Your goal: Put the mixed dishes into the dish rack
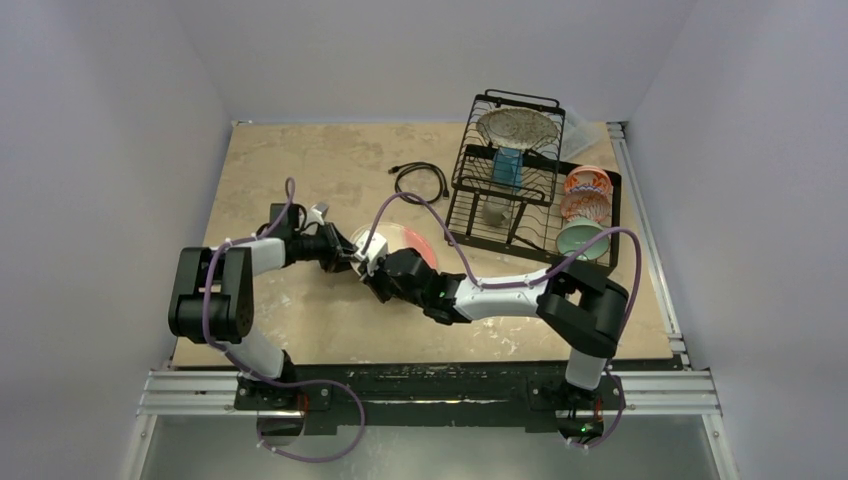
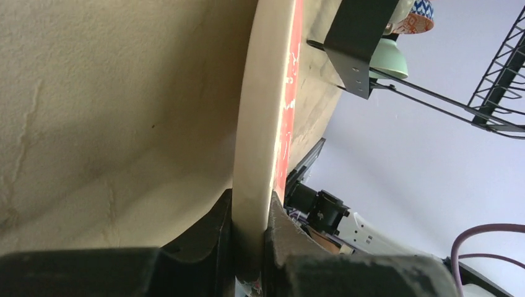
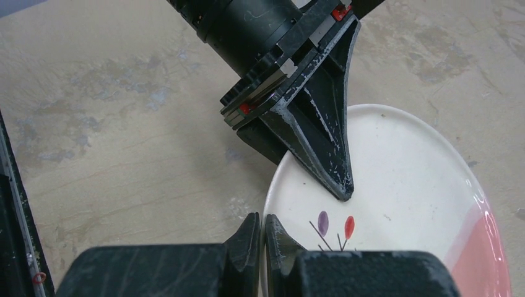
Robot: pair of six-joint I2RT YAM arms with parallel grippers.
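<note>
The left tool (image 2: 251,213) is closed on the plate (image 3: 402,204). In the left wrist view its two fingers (image 2: 218,238) pinch the cream rim between them. In the right wrist view one of those fingers lies across the plate's cream top, its tip near the small painted flowers.

The right tool (image 3: 263,232) is closed with the plate's rim between its fingers. Its tips sit at the plate's near edge, just beside the left tool.

The plate is near the middle of the surface (image 1: 300,170), left of the rack (image 1: 510,190) and apart from it, with its pink part turned toward the rack. Whether it is raised off the surface is unclear.

In the rack, the oval dish (image 1: 517,127) stands at the far end, with the blue cup (image 1: 507,167) just in front of it. Along the rack's right side sit two patterned bowls (image 1: 587,182) and the teal bowl (image 1: 580,238). A black cable (image 1: 420,180) lies coiled on the surface, left of the rack.
</note>
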